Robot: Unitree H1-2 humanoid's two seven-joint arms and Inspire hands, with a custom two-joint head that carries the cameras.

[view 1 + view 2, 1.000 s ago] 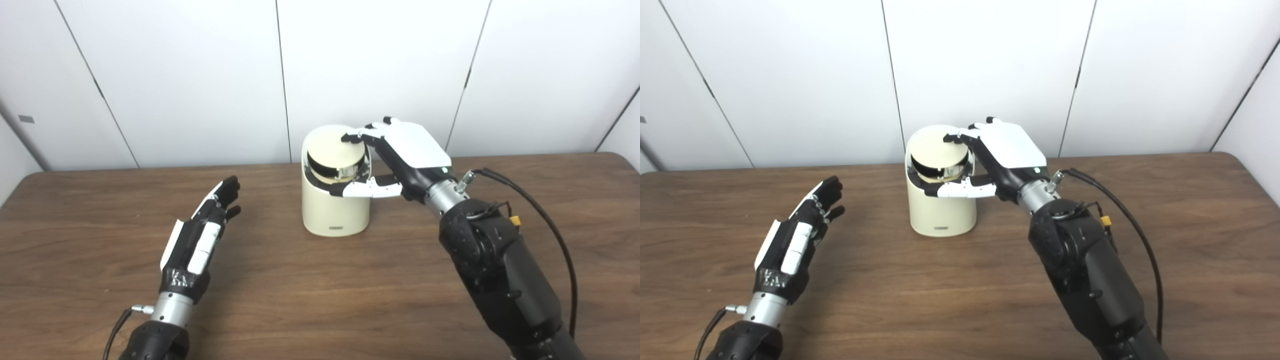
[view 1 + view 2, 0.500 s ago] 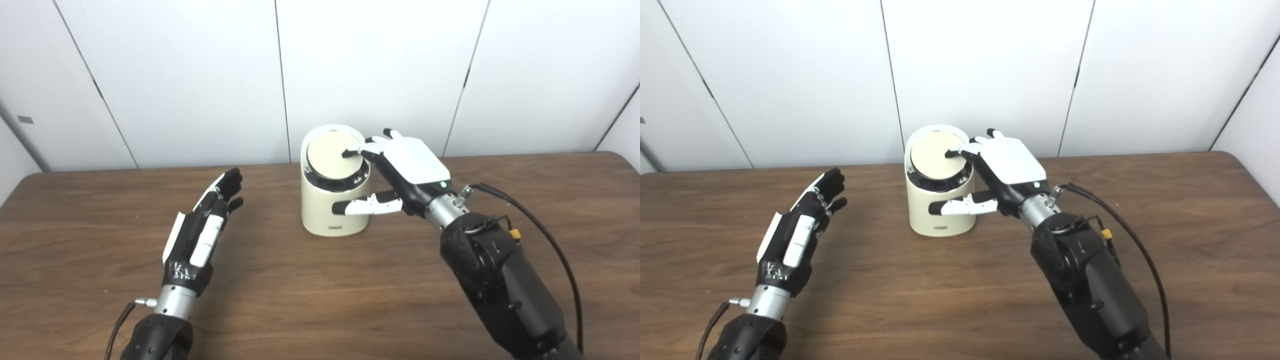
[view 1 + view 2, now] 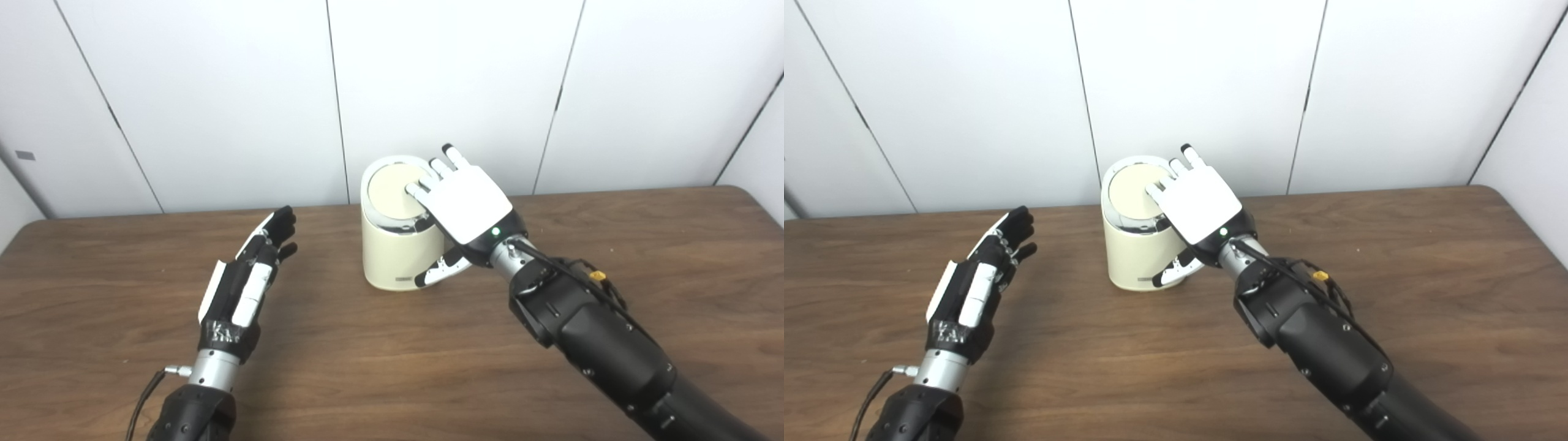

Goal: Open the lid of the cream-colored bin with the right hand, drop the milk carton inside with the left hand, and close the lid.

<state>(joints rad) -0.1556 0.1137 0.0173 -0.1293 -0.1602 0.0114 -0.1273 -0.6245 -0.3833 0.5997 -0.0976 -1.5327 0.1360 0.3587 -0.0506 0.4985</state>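
Black arms, white-backed hands

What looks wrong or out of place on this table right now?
Nothing stands out. The cream bin stands upright, lid flat, right hand resting on it. The left hand is open and empty. No milk carton is visible.

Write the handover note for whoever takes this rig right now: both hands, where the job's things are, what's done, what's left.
Right hand: open, fingers flat on the lid of the cream-colored bin, thumb down beside the bin's front wall. It grips nothing.
Left hand: open and empty, hovering over the table to the left of the bin, apart from it.
Lid: sits down level in the bin's rim, so it looks closed.
Milk carton: not in view anywhere on the table; whether it is inside the bin cannot be seen.
Left: likely just lift the right hand off the lid and confirm the carton is inside.
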